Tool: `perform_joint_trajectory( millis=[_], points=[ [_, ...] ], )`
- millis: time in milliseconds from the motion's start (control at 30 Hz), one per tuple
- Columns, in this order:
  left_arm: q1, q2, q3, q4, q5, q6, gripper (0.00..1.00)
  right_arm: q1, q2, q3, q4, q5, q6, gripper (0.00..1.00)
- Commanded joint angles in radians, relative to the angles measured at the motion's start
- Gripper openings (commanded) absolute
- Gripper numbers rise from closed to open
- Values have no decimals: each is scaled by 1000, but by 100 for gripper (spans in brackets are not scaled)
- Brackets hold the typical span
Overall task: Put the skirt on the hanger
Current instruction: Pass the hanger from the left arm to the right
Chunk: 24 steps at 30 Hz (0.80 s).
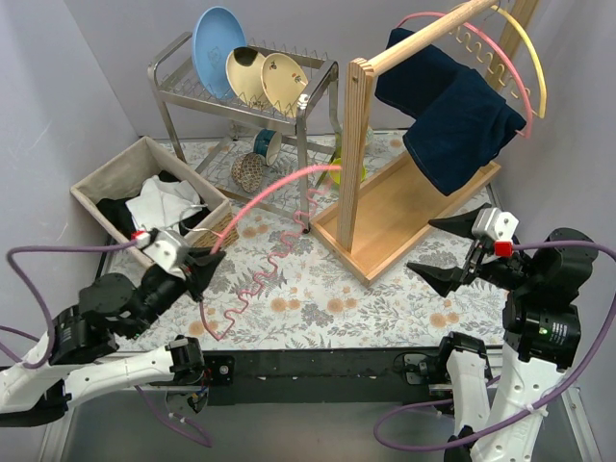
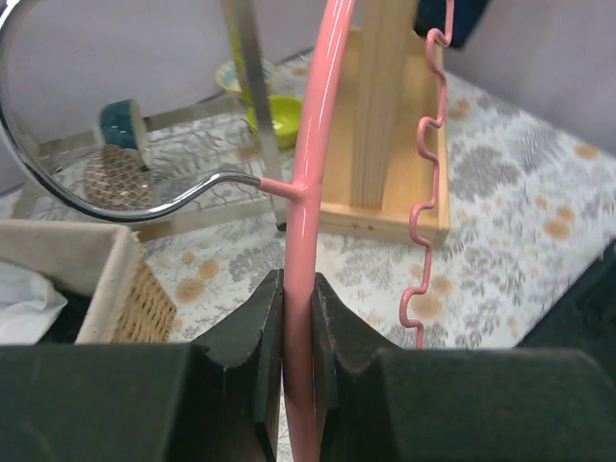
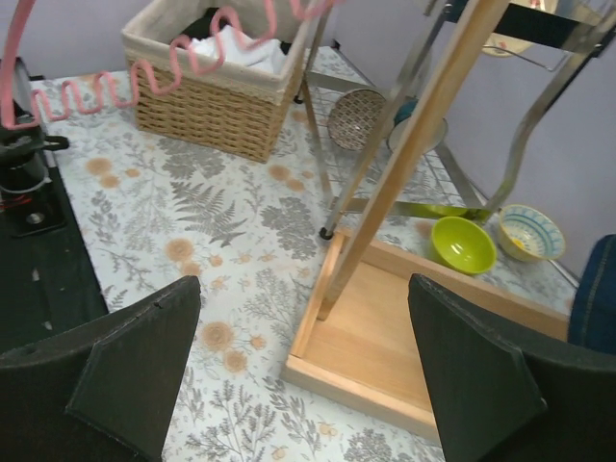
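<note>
A dark navy skirt (image 1: 452,115) hangs draped over the top rail of the wooden stand (image 1: 358,144) at the back right; a strip of it shows at the edge of the right wrist view (image 3: 599,294). My left gripper (image 1: 207,262) is shut on the smooth arm of a pink hanger (image 1: 274,185), high over the table's left half. In the left wrist view the pink hanger (image 2: 308,192) runs up between the closed jaws of the left gripper (image 2: 296,289), its chrome hook (image 2: 58,183) curling left. My right gripper (image 1: 422,245) stands wide open in front of the stand's base, with nothing between the jaws of the right gripper (image 3: 303,289).
A wicker basket (image 1: 101,178) of black and white clothes sits at the left. Behind it stands a metal dish rack (image 1: 178,87) with plates. Bowls lie under it, including a green bowl (image 3: 464,243). A yellow hanger (image 1: 529,53) hangs on the stand's rail.
</note>
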Motion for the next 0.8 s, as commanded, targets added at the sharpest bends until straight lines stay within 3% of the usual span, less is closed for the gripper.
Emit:
perform_joint_trajectory(
  millis=[0,167,233,333,433,567,633,667,733,767],
  points=[
    [-2,42,100,11,-212,-161,0,-3,5,-22,-7,-119,-4,95],
    [-1,186,172,-26,-386,-271,0,-2,64,-22,21,-177,7,95],
    [-1,208,172,5,-394,-276,0,0,97,-30,53,-208,39,95],
    [-1,196,165,66,-415,-271,0,38,134,-44,151,-227,116,95],
    [-2,186,160,123,-453,-267,0,168,176,-87,347,-178,295,95],
    [-1,191,169,175,-502,-277,0,375,263,-79,377,-119,303,95],
    [-1,206,177,184,-545,-297,0,481,341,23,193,-25,129,95],
    [-1,211,178,189,-561,-323,0,656,364,54,145,131,75,95],
    [-1,231,194,177,-608,-363,0,846,425,97,94,294,14,95],
    [-1,252,201,163,-627,-423,0,1015,444,138,81,442,-8,95]
  ],
)
